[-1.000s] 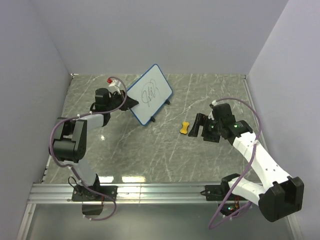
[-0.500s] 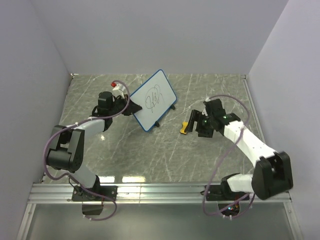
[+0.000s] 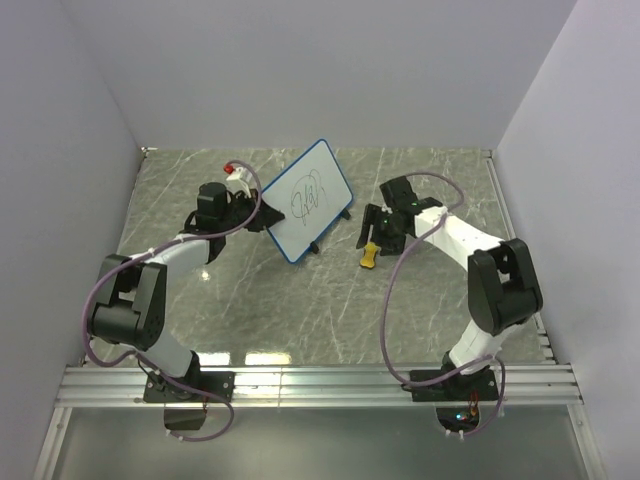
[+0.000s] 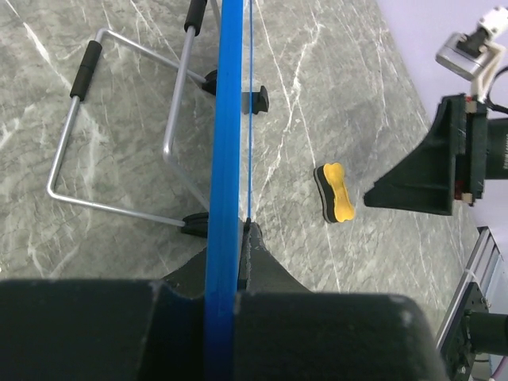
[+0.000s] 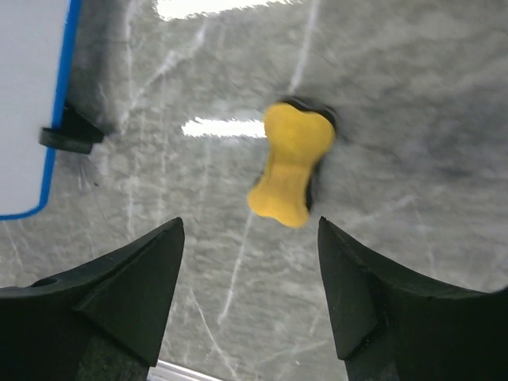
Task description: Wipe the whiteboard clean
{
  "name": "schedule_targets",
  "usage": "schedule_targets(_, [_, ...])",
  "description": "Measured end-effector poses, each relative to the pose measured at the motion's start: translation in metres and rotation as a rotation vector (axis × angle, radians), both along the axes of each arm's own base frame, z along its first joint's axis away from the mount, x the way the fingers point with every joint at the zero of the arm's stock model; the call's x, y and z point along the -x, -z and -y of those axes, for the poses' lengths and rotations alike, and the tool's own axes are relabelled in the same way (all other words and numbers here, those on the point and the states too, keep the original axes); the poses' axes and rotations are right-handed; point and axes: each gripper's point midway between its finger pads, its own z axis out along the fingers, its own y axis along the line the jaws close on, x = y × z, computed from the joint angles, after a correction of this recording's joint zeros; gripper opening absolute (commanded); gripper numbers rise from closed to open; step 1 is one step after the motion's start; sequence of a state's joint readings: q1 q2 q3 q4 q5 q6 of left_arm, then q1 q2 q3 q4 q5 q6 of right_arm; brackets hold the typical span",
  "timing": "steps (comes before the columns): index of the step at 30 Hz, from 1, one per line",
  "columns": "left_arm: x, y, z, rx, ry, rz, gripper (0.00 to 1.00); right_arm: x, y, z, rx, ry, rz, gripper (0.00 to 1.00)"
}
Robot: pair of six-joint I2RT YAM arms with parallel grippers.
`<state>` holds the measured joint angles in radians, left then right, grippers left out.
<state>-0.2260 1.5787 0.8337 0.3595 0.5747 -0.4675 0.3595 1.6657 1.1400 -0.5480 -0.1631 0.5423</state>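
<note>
On the left of the grey marbled tabletop [image 3: 300, 310], our left gripper [image 3: 252, 208] is pinched onto the left edge of the small white rectangular whiteboard with a thin blue frame [image 3: 305, 200]. In the left wrist view its fingers [image 4: 252, 262] press against the blue rim [image 4: 230, 119] from both sides. The board stands tilted near the back middle of the table, with a black scribble [image 3: 306, 197] on its face and a bent metal wire stand [image 4: 119, 143] behind it. Just to its right lies a yellow bone-shaped eraser with a dark underside [image 3: 369, 256]. Our right gripper [image 3: 372, 232] hangs over it with its fingers spread wide and nothing between them. In the right wrist view the eraser [image 5: 291, 163] lies just beyond the fingertips [image 5: 163, 246].
</note>
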Motion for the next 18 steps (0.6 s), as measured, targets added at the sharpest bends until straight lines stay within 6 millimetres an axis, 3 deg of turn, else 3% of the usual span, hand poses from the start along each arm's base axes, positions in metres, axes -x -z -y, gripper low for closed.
schedule_targets(6, [0.002, 0.002, 0.000, 0.005, -0.010, 0.009, 0.00, -0.008, 0.014, -0.015, 0.037, -0.023, -0.014, 0.70])
schedule_targets(11, [0.000, 0.004, 0.003, 0.014, -0.019, 0.007, 0.00, -0.005, 0.031, -0.005, 0.112, -0.001, -0.058, 0.69])
schedule_targets(18, [-0.002, 0.005, 0.005, 0.022, -0.029, 0.002, 0.00, -0.010, 0.029, 0.003, 0.161, 0.029, -0.050, 0.65])
